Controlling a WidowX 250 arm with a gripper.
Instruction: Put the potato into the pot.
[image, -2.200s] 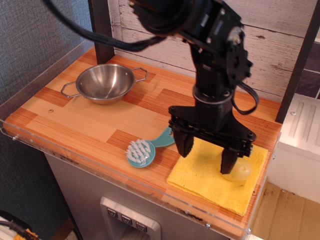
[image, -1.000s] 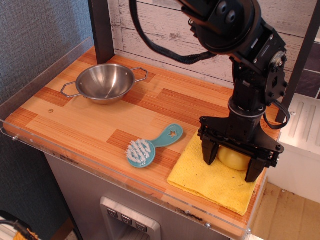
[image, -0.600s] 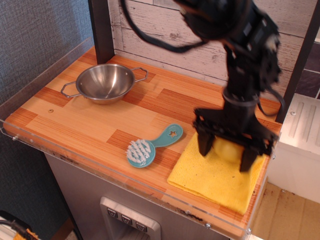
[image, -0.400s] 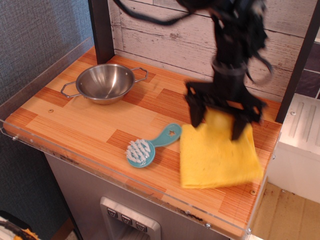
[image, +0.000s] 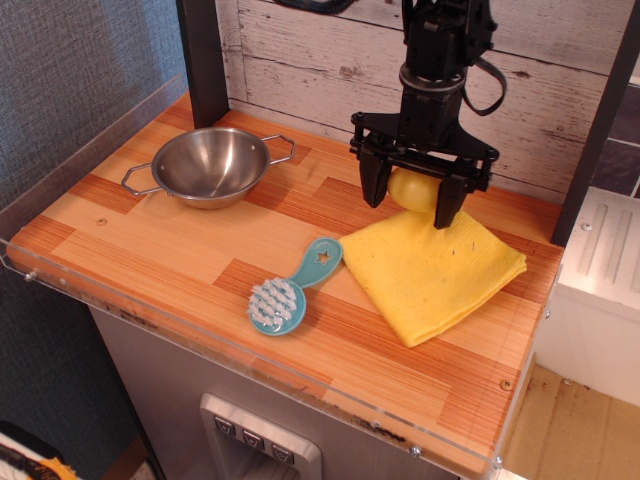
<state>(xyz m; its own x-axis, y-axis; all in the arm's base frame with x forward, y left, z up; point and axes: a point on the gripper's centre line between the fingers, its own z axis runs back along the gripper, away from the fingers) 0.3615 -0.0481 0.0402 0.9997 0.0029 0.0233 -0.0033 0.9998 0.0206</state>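
Observation:
The pale yellow potato (image: 411, 189) sits between the two black fingers of my gripper (image: 407, 204), which is shut on it and holds it just above the back edge of the yellow cloth. The pot (image: 211, 165), a shallow shiny steel bowl with two wire loop handles, stands empty at the back left of the wooden counter, well to the left of the gripper. The arm comes down from the top of the view.
A yellow cloth (image: 435, 270) lies skewed on the right of the counter. A teal brush (image: 287, 292) lies at its left corner near the front edge. A white plank wall and dark posts stand behind. A clear rim (image: 150, 315) runs along the counter's front.
My gripper closed on the potato and moved it back and left. The cloth was dragged back and turned, and the brush shifted slightly.

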